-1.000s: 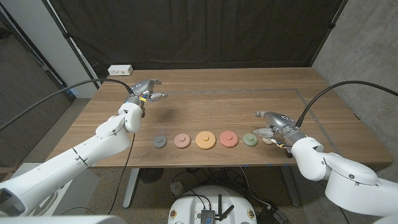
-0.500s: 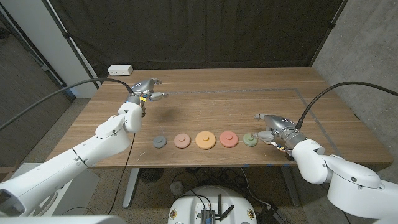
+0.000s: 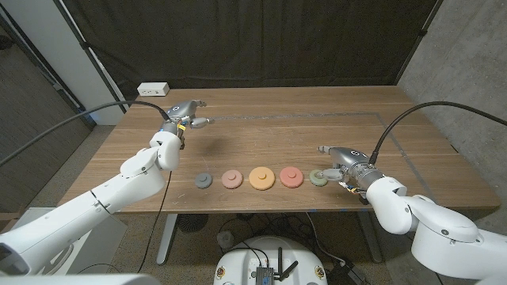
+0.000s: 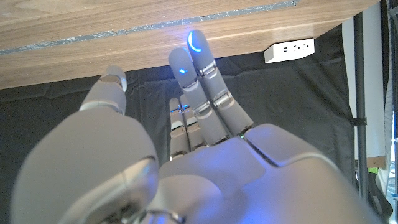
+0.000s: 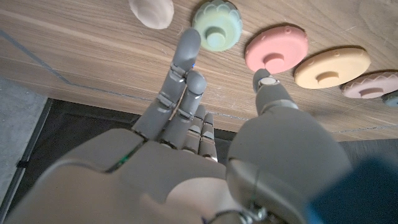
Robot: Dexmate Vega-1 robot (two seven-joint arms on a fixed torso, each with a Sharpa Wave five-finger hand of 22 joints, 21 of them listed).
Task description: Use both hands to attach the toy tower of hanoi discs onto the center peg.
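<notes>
Five round toy discs lie in a row near the table's front edge, grey (image 3: 203, 180) to green (image 3: 318, 178). Right hand (image 3: 342, 161) hovers open-fingered over the green disc, probably lining up a pick; left hand (image 3: 184, 115) waits far back, empty, fingers apart.

Discs (image 3: 261, 177) in a row along table (image 3: 301, 131) near edge; right hand (image 3: 342, 162) at row's 3 o'clock end, probably above it; left hand (image 3: 184, 113) at 10 o'clock, well apart.
</notes>
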